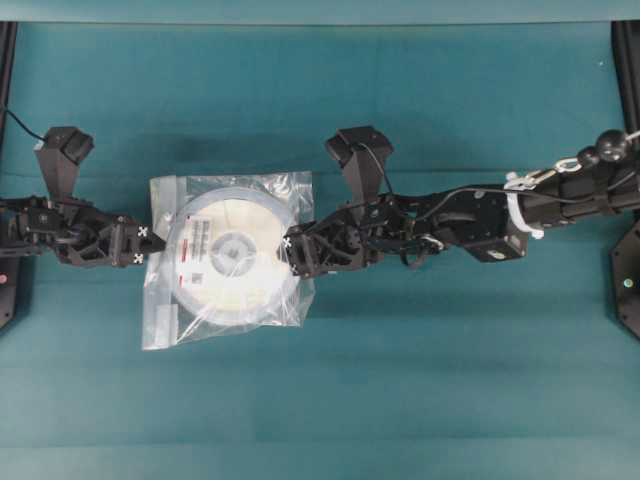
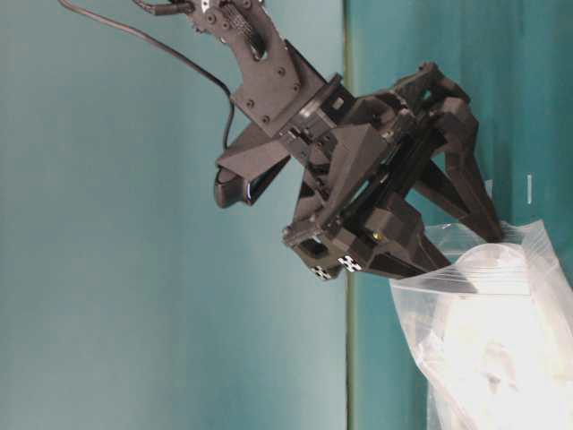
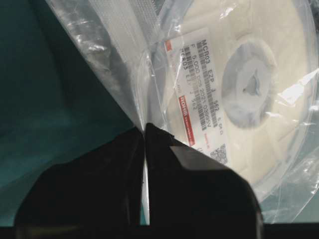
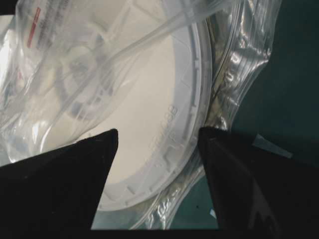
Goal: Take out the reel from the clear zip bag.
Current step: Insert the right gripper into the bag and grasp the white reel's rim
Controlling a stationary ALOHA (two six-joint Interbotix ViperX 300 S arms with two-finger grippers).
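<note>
The clear zip bag (image 1: 165, 322) lies flat on the teal table, left of centre, with the white reel (image 1: 232, 250) inside it. My left gripper (image 1: 152, 246) is at the bag's left edge. In the left wrist view it (image 3: 144, 128) is shut on a fold of the bag (image 3: 99, 50), beside the reel's label (image 3: 199, 84). My right gripper (image 1: 290, 252) is at the bag's right edge. In the right wrist view it (image 4: 158, 132) is open, with the reel's rim (image 4: 192, 114) between its jaws and the crinkled bag mouth (image 4: 244, 64) to the right.
The teal cloth (image 1: 450, 380) covers the table. Black frame posts (image 1: 625, 60) stand at the far left and right edges. The right arm (image 1: 480, 220) stretches across the right half. In the table-level view a gripper meets the raised bag edge (image 2: 466, 282).
</note>
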